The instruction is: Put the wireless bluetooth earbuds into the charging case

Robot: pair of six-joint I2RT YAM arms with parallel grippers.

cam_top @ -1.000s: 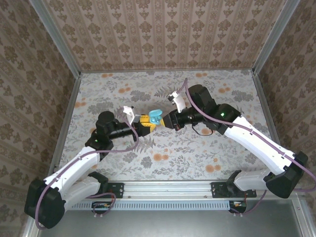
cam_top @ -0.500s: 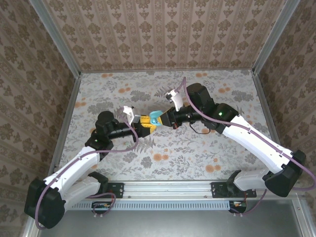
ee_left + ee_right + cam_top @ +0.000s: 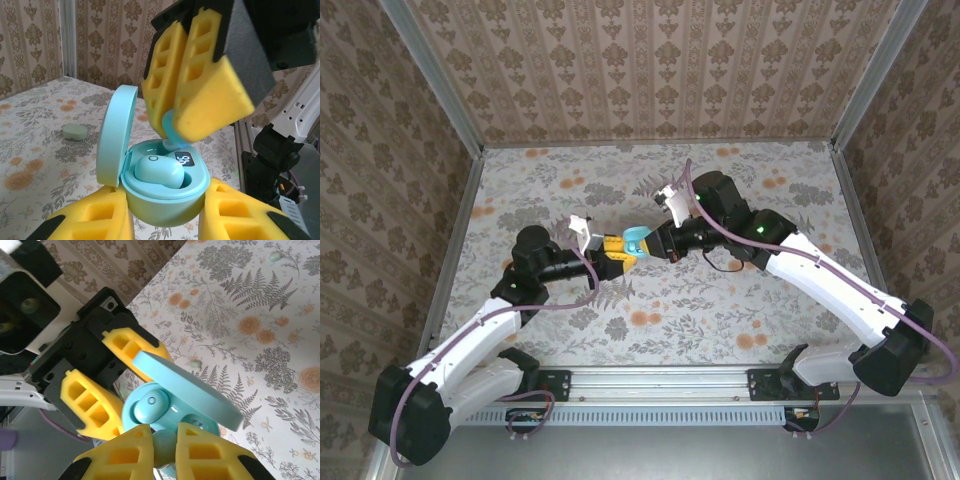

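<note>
One earbud (image 3: 169, 132), pinched in right tool (image 3: 161, 439), above case (image 3: 165, 194).

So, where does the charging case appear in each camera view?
Top external: charging case at picture centre.
Left wrist: case lower centre, lid open.
Right wrist: case lower centre, behind the earbud the right gripper holds.
Shared landmark: yellow pads of the left gripper, gripping it.
</note>
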